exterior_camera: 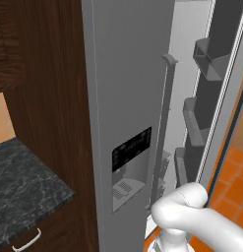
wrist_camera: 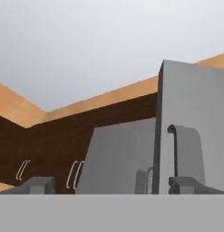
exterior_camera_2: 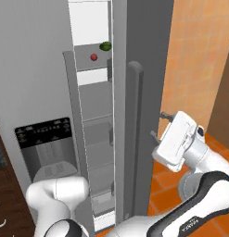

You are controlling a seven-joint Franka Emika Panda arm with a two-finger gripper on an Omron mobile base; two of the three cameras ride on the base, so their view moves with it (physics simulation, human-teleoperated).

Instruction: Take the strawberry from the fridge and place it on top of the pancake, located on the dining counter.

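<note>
The fridge (exterior_camera: 128,74) fills the left base view, its right door (exterior_camera: 219,98) swung open with grey door bins showing. Through the gap between the doors, the small red strawberry (exterior_camera_2: 93,57) rests on an upper shelf, next to a dark green round item (exterior_camera_2: 105,46). The right door (exterior_camera_2: 143,69) stands edge-on with its long handle (exterior_camera_2: 134,139). My gripper (exterior_camera_2: 158,125) is open and holds nothing. It hovers to the right of that door's outer face, well below the strawberry. In the hand view the gripper (wrist_camera: 113,186) looks up at the fridge and a handle (wrist_camera: 173,149). The pancake and dining counter are out of view.
A black-topped counter (exterior_camera: 24,182) with a drawer below stands left of the fridge, under dark wood cabinets (exterior_camera: 39,59). The water dispenser (exterior_camera: 132,162) sits in the left door. An orange tiled floor (exterior_camera: 236,167) and an orange wall (exterior_camera_2: 199,55) lie to the right.
</note>
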